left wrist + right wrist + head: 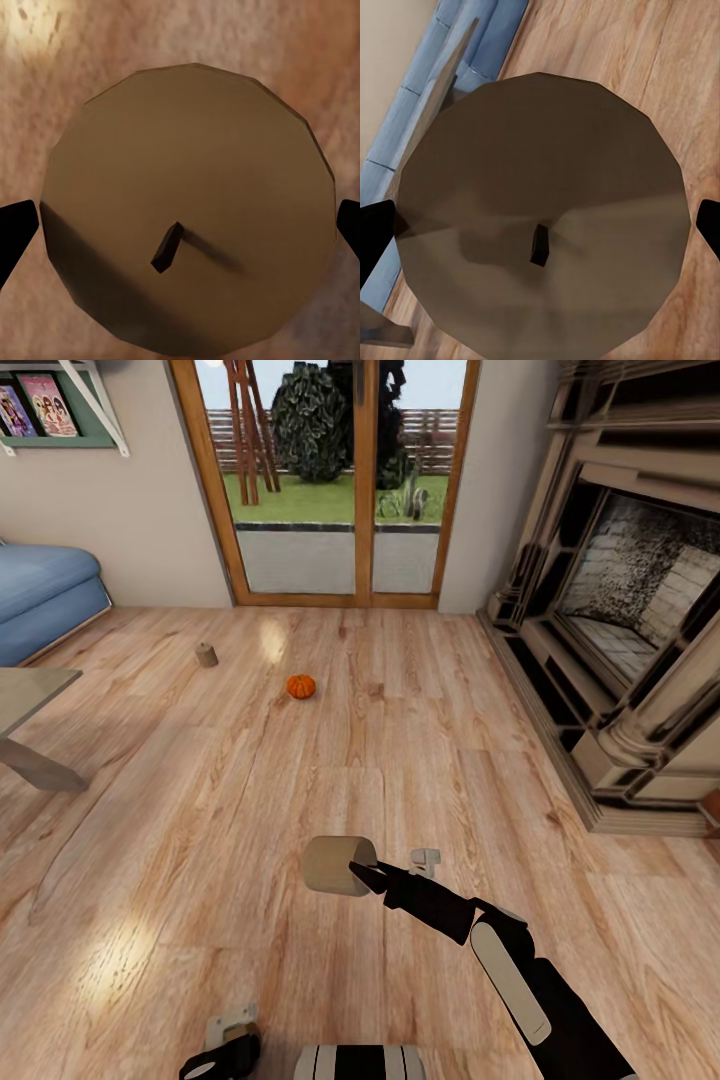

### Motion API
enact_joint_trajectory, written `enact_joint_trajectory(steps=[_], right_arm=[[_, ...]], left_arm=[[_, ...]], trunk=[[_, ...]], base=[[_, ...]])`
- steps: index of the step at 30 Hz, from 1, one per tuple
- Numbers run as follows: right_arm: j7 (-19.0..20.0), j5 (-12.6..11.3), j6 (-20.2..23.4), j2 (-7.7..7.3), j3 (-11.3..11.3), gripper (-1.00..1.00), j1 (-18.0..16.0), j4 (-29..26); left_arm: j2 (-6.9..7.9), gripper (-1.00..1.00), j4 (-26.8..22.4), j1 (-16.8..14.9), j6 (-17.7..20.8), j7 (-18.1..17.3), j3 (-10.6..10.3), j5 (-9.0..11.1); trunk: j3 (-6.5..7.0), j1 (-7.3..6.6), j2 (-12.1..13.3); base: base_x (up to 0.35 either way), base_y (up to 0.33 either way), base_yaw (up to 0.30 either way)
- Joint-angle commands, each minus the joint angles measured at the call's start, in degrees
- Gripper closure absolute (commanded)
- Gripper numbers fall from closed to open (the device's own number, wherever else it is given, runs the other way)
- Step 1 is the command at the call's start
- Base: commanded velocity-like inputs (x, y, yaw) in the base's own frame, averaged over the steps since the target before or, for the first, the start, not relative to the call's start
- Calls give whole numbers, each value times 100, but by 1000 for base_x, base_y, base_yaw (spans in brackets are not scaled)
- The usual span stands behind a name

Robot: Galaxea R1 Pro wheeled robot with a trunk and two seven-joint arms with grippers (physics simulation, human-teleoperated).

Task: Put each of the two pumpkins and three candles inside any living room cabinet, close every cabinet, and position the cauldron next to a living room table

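My right gripper (362,872) is shut on a beige candle (332,865), held above the wooden floor near the middle of the head view. In the right wrist view that candle's wick end (540,225) spans the gap between the black fingertips (375,232). In the left wrist view another candle (187,202) sits wick-up between the left fingertips (15,229), so the left gripper (225,1045), low at the head view's bottom edge, is shut on it. A third candle (206,654) stands on the floor far left, and an orange pumpkin (301,686) lies to its right. The cabinet and cauldron are out of view.
A grey table corner (30,695) juts in at the left, with a blue sofa (40,595) behind it. A large fireplace (620,620) lines the right side. Glass doors (330,480) close the far wall. Open wooden floor (400,740) lies between.
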Motion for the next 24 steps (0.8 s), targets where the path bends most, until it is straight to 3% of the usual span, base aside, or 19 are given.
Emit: enact_joint_trajectory(steps=[1, 2, 3, 24], right_arm=[[-8, -54, 35, -4, 4, 100, -2, -4], [-8, -54, 35, -4, 4, 100, -3, -4], [-8, -54, 33, -4, 4, 100, -3, -2], [-8, -55, 35, -4, -5, 100, -3, 2]], left_arm=[[4, -100, -5, -2, -5, 41, -49, 49], [4, -100, -5, -2, -5, 41, -49, 49], [4, 100, -5, -2, -5, 41, -49, 49], [4, 100, -5, 7, -237, 41, -49, 58]], trunk=[[-4, -1, -2], [-4, -1, -2], [-4, -1, -2], [-4, -1, -2]], base=[[0, 0, 0], [0, 0, 0], [0, 0, 0], [0, 0, 0]])
